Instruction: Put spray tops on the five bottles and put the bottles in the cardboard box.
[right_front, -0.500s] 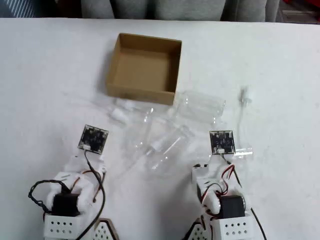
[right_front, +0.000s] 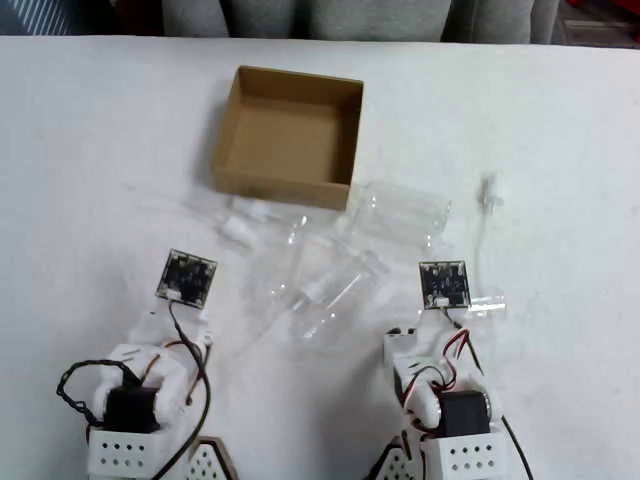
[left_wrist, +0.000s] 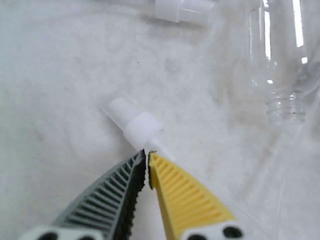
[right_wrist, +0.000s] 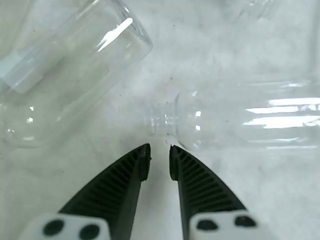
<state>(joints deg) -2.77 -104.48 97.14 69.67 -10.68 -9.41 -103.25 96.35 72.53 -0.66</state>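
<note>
An open cardboard box (right_front: 290, 135) sits at the back of the white table. Several clear bottles (right_front: 330, 280) lie on their sides in front of it, without tops. My left gripper (left_wrist: 147, 156) is shut, its grey and yellow tips meeting just short of a white spray top (left_wrist: 132, 125) that lies on the table. Another spray top (left_wrist: 182, 10) lies farther off, beside an open-necked bottle (left_wrist: 285, 107). My right gripper (right_wrist: 159, 156) is open by a narrow gap with nothing in it, pointing at the threaded neck (right_wrist: 162, 120) of a lying bottle (right_wrist: 250, 117).
A second bottle (right_wrist: 65, 85) lies at an angle close to the right gripper. A spray top with a long thin tube (right_front: 487, 195) lies apart on the right. Both arm bases (right_front: 130, 410) (right_front: 450, 410) stand at the front edge.
</note>
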